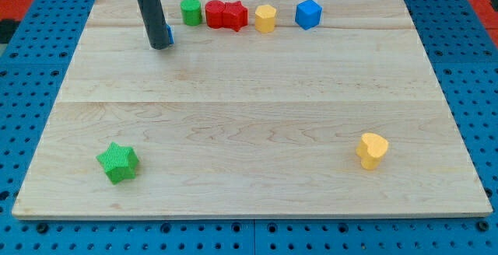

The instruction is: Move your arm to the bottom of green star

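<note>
my tip (160, 47) sits in the upper left of the frame, on the wooden board (249, 123), pressed close against a small blue block (169, 34) that is mostly hidden behind the rod, so its shape cannot be made out. there is no claw on this arm, only the straight dark rod, so nothing opens, closes or grips. to the right of the tip, along the top edge of the board, runs a row: a green block (191, 11), two red blocks (226, 15) touching each other, a yellow block (265, 18) and a blue cube (308, 13). the green star (117, 162) lies alone in the lower left of the frame, well apart from the tip and near the board's bottom edge. a yellow heart-like block (372, 149) rests in the lower right, well away from both. i judge the task to be at its opening step: the approach is not yet made. the next move calls for a long slide down the frame, keeping to one side of the star so as not to knock it, then curling in under it to stop in the narrow strip between the star and the bottom edge.
</note>
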